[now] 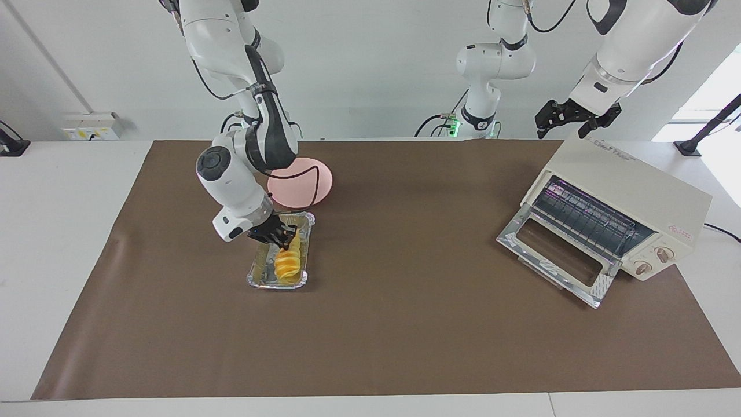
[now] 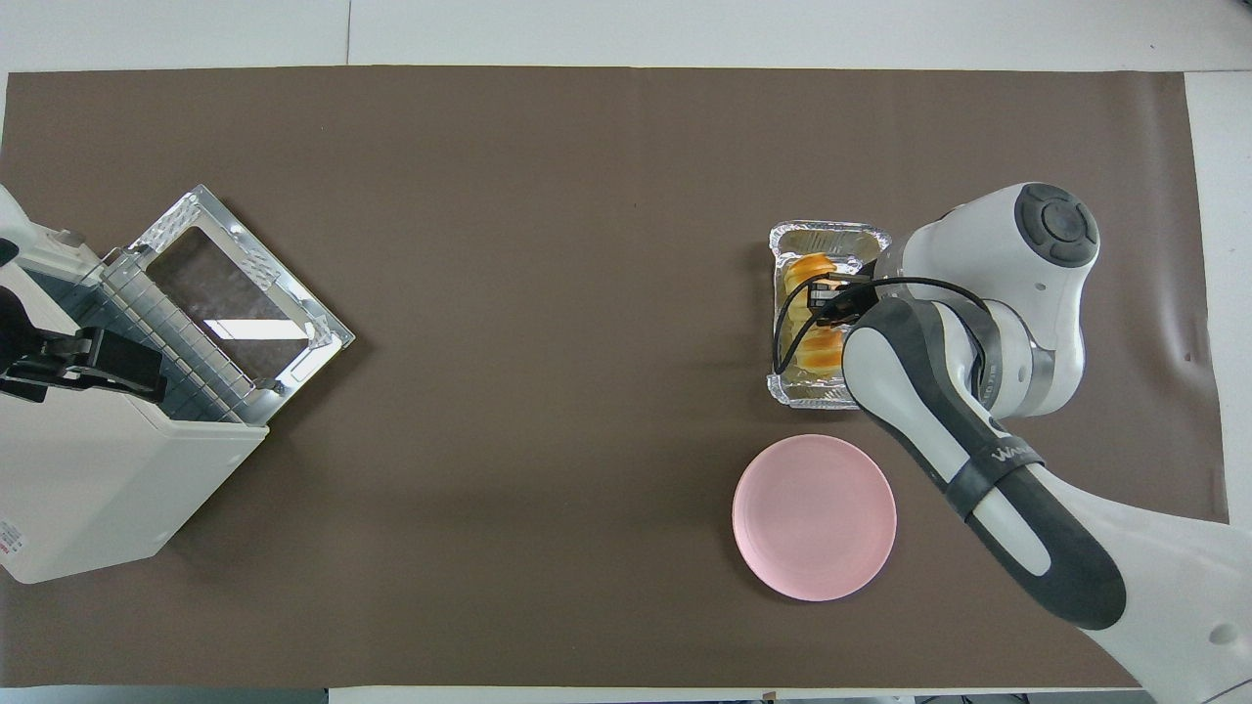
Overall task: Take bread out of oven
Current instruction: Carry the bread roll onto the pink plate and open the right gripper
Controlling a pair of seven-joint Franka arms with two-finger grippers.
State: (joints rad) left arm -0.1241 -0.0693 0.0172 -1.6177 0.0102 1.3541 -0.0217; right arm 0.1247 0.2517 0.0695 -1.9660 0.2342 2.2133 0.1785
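The golden ridged bread [image 1: 288, 262] [image 2: 818, 352] lies in a crinkled foil tray [image 1: 259, 278] [image 2: 827, 233] toward the right arm's end of the table, outside the oven. My right gripper [image 1: 283, 235] [image 2: 829, 299] reaches down into the tray and is shut on the bread's middle. The cream-white oven [image 1: 634, 188] [image 2: 93, 489] sits at the left arm's end with its glass door [image 1: 553, 255] [image 2: 235, 293] dropped open and the wire rack bare. Over the oven's top my left gripper [image 1: 560, 123] [image 2: 93, 362] waits, open.
A pink round plate [image 1: 304, 186] [image 2: 814, 516] lies beside the foil tray, nearer to the robots, partly covered by the right arm in the facing view. A brown mat [image 1: 405, 324] covers the table between tray and oven.
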